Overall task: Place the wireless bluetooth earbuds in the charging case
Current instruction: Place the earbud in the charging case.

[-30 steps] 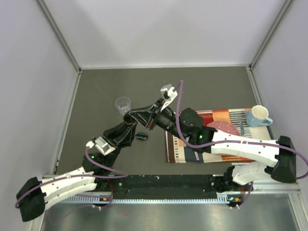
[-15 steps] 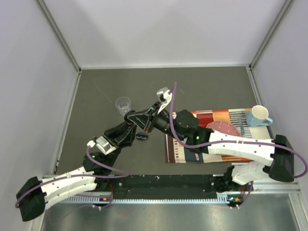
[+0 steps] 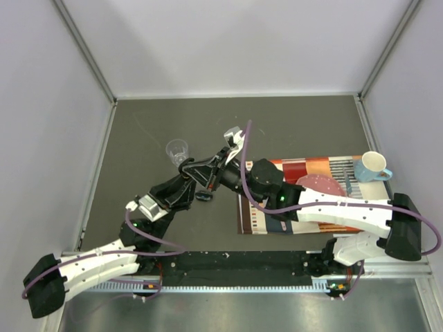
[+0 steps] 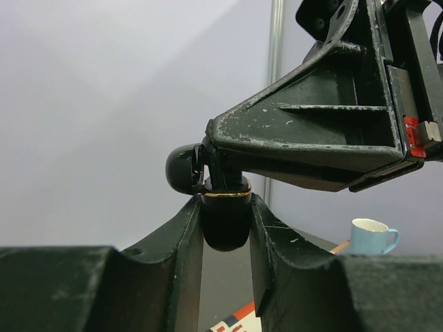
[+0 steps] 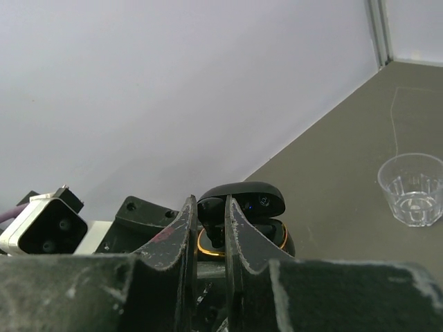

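My left gripper is shut on the charging case, a black shell with a gold rim. Its lid is hinged open. From above, the right gripper is shut on a black earbud and holds it right at the case, under the open lid. In the top view both grippers meet above the table's middle, left gripper against right gripper. A small black oval object lies on the table just below them.
A clear plastic cup stands just left of and behind the grippers, also in the right wrist view as the cup. A striped mat lies at the right under the right arm, with a blue-handled mug at its far corner.
The right gripper has barely moved and is still at the case. The left gripper still holds the case in the same place.
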### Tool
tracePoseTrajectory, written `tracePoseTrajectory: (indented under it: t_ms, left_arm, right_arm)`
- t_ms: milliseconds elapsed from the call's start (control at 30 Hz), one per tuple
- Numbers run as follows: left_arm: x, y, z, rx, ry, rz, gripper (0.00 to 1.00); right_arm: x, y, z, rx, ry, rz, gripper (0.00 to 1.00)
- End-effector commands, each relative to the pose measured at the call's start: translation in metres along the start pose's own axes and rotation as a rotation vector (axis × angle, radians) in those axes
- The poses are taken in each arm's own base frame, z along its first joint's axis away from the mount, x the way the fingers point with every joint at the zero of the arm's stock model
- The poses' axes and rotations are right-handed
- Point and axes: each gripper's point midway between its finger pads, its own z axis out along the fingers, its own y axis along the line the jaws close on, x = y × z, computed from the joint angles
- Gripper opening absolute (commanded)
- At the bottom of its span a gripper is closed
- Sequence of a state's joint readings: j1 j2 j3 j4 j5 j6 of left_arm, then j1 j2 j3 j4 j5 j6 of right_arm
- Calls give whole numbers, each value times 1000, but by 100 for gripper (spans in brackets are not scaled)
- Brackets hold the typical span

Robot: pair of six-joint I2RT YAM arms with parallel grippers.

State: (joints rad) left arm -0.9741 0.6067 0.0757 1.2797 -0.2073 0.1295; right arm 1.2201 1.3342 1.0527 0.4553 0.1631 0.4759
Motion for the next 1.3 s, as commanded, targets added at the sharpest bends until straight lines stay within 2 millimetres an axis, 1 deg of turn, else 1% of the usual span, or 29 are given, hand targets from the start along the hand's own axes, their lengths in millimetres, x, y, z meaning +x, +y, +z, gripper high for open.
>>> tracePoseTrajectory:
  t_ms: [0, 33, 133, 200, 567, 633, 733, 767, 833, 900, 933, 967, 1033, 1067, 1100, 1167, 1200, 1267]
  left_arm:
    - [-80, 6, 7, -19, -293, -52, 0]
    - [-81, 6, 7, -20, -296, -51, 0]
    - [-82, 6, 7, -18, -300, -48, 0]
    - [-83, 5, 7, -16, -301, -48, 0]
    - [-84, 4, 6, -6, -305, -45, 0]
    - [-84, 4, 6, -6, -303, -46, 0]
    - [-83, 3, 6, -3, -299, -47, 0]
    - [-82, 3, 6, -1, -296, -46, 0]
    - [-79, 3, 7, -1, -283, -42, 0]
    - [-77, 3, 7, -1, -275, -44, 0]
    - [-73, 2, 7, -1, -263, -43, 0]
    - [-72, 3, 7, -2, -258, -43, 0]
    - [-70, 3, 6, -6, -251, -48, 0]
    - [-65, 4, 7, -14, -230, -49, 0]
    - [-63, 4, 7, -15, -218, -48, 0]
    - [-59, 2, 9, -6, -195, -43, 0]
    - [-49, 1, 9, -3, -155, -33, 0]
    - [-46, 0, 11, 3, -129, -26, 0]
  right_arm:
    - [16, -23, -12, 100, 51, -69, 0]
    - [16, -28, -14, 127, 48, -74, 0]
    - [11, -33, -17, 157, 38, -96, 1]
    - [9, -35, -18, 170, 41, -102, 6]
    - [-3, -28, -11, 171, 30, -101, 31]
    - [-7, -26, -10, 170, 22, -99, 31]
    - [-12, -25, -9, 167, 10, -97, 36]
    - [-15, -23, -10, 165, 4, -94, 41]
    - [-23, -19, -10, 158, -7, -95, 48]
    - [-36, -11, -13, 136, -35, -90, 54]
    - [-42, -9, -15, 131, -47, -91, 60]
    - [-52, -4, -18, 117, -73, -87, 63]
    - [-62, 1, -22, 99, -94, -94, 66]
    - [-68, 5, -24, 87, -103, -97, 67]
    - [-78, 11, -28, 66, -121, -97, 67]
    - [-87, 17, -33, 42, -140, -100, 69]
    - [-94, 22, -38, 24, -155, -102, 69]
    - [-97, 22, -42, 30, -158, -98, 72]
